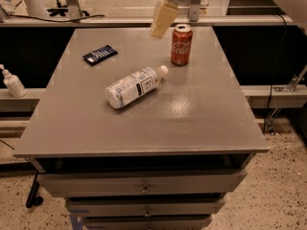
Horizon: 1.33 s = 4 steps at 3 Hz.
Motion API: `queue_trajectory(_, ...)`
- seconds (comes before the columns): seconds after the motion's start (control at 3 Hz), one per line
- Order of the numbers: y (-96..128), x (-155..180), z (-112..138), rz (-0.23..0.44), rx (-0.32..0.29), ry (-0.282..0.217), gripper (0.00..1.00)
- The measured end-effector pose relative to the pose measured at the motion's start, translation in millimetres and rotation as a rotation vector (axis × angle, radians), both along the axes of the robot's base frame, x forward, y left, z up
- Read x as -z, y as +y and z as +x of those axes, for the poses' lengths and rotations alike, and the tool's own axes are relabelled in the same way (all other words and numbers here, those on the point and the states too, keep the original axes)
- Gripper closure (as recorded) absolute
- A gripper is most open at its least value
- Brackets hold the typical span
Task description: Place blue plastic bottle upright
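Observation:
The blue plastic bottle [135, 86] lies on its side near the middle of the grey table [192, 119]. Its white cap points to the right and away from me, toward the red Coca-Cola can [181, 44]. The gripper [163, 19] hangs above the table's far edge, just left of the can and well above and beyond the bottle. It holds nothing and one cream-coloured finger shows.
A dark blue flat packet [100, 54] lies at the table's far left. A white pump-dispenser bottle [13, 82] stands on a ledge to the left of the table. Drawers sit under the tabletop. A rail runs behind the table.

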<state>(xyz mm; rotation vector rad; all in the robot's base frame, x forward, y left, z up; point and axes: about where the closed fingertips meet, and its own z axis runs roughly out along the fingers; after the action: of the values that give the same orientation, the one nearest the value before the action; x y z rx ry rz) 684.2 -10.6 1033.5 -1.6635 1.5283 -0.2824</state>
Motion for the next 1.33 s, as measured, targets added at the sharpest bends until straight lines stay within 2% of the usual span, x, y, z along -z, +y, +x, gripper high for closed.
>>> queue_trajectory(0.33,-19.6,18.0,-22.9,-0.201,-0.063,0.058,0.00)
queue_trajectory(0.67,-28.0,33.6,-38.7,-0.257,-0.084,0.132,0.00)
queue_trajectory(1.0,-27.9,33.7,-38.7,-0.255,-0.083,0.133,0.00)
queue_trajectory(1.33,-24.0,54.4,-35.1,-0.291,-0.097,0.134,0.00)
